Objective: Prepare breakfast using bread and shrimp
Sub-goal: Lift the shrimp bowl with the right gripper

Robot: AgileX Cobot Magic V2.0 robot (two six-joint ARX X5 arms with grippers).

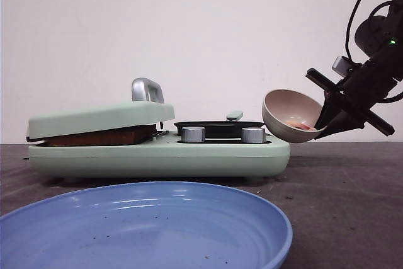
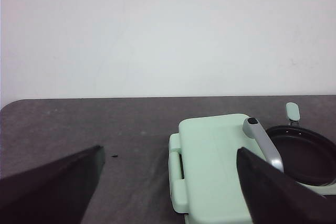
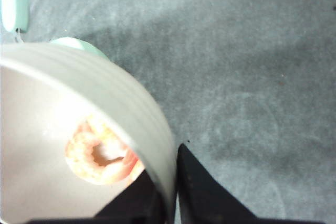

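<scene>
— Right gripper (image 1: 329, 120) is pinched onto the rim of the beige bowl (image 1: 291, 113), one finger inside and one outside, holding it tipped in the air just past the right end of the mint-green breakfast maker (image 1: 157, 152). And the left one?

— Left gripper (image 2: 168, 195) hangs above the table with its fingers spread wide and nothing between them; below it lie the maker's closed lid (image 2: 210, 156) and its silver handle (image 2: 265, 145).

— What stands around the bowl?

— Nearest it is the small black pan (image 1: 217, 128) set in the maker's right half, with two silver knobs (image 1: 193, 134) in front. A large blue plate (image 1: 145, 228) fills the foreground, well apart from the bowl. The dark table (image 1: 346, 187) lies under everything.

— How does the shrimp look?

— Shrimp (image 3: 102, 153) is pinkish-orange, curled, lying low in the tilted bowl; a bit of it shows in the front view too.

— And the bread?

— Bread (image 1: 101, 137) is clamped under the green lid in the left half; only a browned edge shows in the gap. The blue plate holds just a few dark specks.
</scene>
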